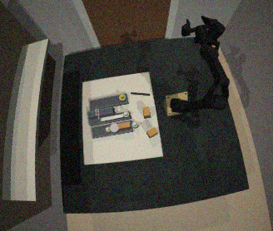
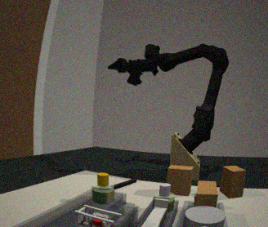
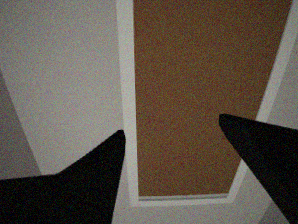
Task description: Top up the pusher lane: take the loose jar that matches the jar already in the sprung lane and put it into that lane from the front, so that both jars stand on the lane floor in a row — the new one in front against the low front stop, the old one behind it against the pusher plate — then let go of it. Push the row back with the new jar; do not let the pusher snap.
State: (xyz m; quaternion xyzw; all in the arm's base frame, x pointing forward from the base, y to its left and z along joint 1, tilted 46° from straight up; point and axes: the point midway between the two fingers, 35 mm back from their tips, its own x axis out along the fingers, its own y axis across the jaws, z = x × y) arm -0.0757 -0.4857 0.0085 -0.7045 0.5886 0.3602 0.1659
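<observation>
My gripper (image 1: 186, 27) (image 2: 114, 65) (image 3: 171, 126) is open and empty. It hangs high in the air, far from the white mat (image 1: 120, 154), and in the wrist view only the wall shows between the fingers. Grey lanes (image 1: 101, 102) lie side by side on the mat. A jar with a yellow lid (image 1: 122, 97) (image 2: 102, 188) stands at the end of the far lane. A jar with a grey lid (image 1: 126, 113) (image 2: 164, 195) stands at the end of the middle lane. Another small jar (image 1: 135, 124) stands just beside the lanes. I cannot tell which lane is sprung.
Orange boxes (image 1: 146, 111) (image 1: 151, 132) (image 2: 180, 180) (image 2: 232, 180) stand on the mat to the right of the lanes, and one (image 1: 124, 125) near a grey disc (image 1: 114, 127) (image 2: 204, 216). A thin black stick (image 1: 140, 94) lies behind them. The arm's tan base (image 1: 176, 104) (image 2: 183, 153) is right of the mat.
</observation>
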